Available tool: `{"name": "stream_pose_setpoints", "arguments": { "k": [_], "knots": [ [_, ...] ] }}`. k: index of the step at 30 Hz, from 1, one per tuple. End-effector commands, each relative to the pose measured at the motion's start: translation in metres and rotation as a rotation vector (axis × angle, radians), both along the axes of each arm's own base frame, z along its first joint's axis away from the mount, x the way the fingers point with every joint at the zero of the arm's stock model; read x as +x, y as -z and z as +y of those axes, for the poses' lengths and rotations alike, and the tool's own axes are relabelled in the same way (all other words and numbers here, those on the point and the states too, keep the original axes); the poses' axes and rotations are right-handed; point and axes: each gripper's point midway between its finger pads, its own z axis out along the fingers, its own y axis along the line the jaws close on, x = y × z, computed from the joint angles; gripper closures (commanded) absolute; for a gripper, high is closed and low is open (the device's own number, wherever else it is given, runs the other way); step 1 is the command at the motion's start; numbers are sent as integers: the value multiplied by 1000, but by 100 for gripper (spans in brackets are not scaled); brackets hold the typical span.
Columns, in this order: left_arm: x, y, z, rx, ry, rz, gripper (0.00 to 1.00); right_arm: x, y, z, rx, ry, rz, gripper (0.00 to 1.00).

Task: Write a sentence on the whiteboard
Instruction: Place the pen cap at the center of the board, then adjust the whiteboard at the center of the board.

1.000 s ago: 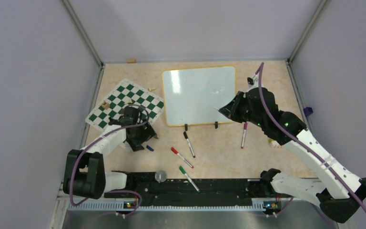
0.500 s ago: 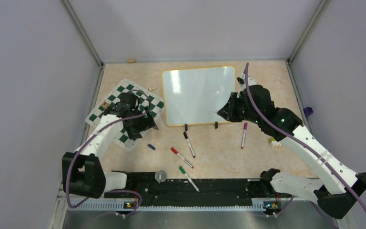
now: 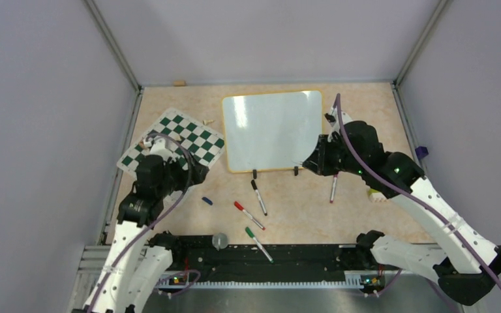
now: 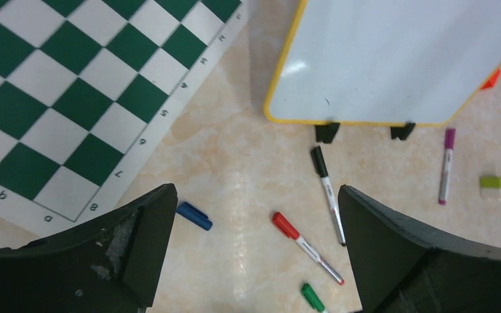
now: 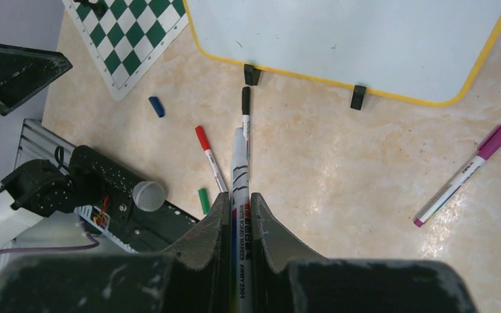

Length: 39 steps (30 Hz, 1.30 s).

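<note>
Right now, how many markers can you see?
5: black marker, red marker, green marker lie centrally, purple marker farther right, fifth marker in the right claw; arms may hide others.

Large white rectangular whiteboard (image 3: 272, 130): smooth, glossy face carrying soft reflections, with a thin yellow-orange rim.
Beige marbled surface (image 4: 235, 169): smooth, semi-gloss, with patches of glare.
Green-and-white chequered chess mat (image 4: 72, 98): flat, matt, printed finish.
Left fingers (image 4: 130, 241): matt black plastic, scuffed grey on the inner faces.
Right fingers (image 5: 202, 241): matt black, worn pale along the edges.
White-barrelled marker (image 5: 240, 195): smooth plastic with a slight sheen.
Grey corner posts (image 3: 113, 49): dull metal.
</note>
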Motion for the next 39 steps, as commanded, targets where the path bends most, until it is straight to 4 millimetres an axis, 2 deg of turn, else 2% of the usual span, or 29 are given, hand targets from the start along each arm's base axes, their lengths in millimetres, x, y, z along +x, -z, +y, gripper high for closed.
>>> {"name": "stream_pose_setpoints", "arguments": {
  "k": [1, 3, 5, 9, 11, 13, 16, 18, 19, 21, 23, 26, 28, 34, 39],
  "knots": [
    [19, -20, 40, 39, -252, -170, 1, -3, -10, -4, 16, -8, -30, 100],
    [22, -31, 37, 36, -225, -227, 1, 0, -13, -2, 14, -14, -41, 100],
    [28, -40, 16, 24, -86, -288, 2, 6, -16, 0, 8, -17, -59, 100],
    [41, -33, -25, -18, 171, -250, 1, 23, -28, 9, 17, 4, -87, 100],
    [45, -31, -44, -69, 279, -215, 9, 30, -33, 13, 22, 10, -92, 100],
    [47, -30, -54, -100, 340, -207, 19, 35, -33, 18, 21, 8, -94, 100],
    [53, -20, -51, -124, 298, -200, 21, 42, -28, 21, 15, 14, -85, 100],
    [43, -27, -60, -169, 385, -258, 2, 47, -31, 23, 23, 19, -84, 100],
    [42, -34, -62, -182, 398, -305, 1, 49, -33, 26, 27, 10, -90, 100],
    [41, -33, -60, -158, 399, -316, 1, 52, -35, 30, 27, -6, -105, 100],
    [39, -23, -60, -136, 430, -268, 1, 58, -34, 31, 17, -11, -111, 100],
    [31, -27, -78, -213, 594, -224, 1, 65, -35, 35, 13, -21, -116, 100],
    [31, -30, -84, -235, 657, -181, 1, 69, -36, 35, 7, -26, -120, 100],
    [45, -35, -84, -266, 646, -231, 1, 78, -47, 34, 21, -13, -137, 100],
    [59, -30, -69, -218, 556, -268, 1, 77, -47, 26, 24, 17, -156, 100]
  ]
}}
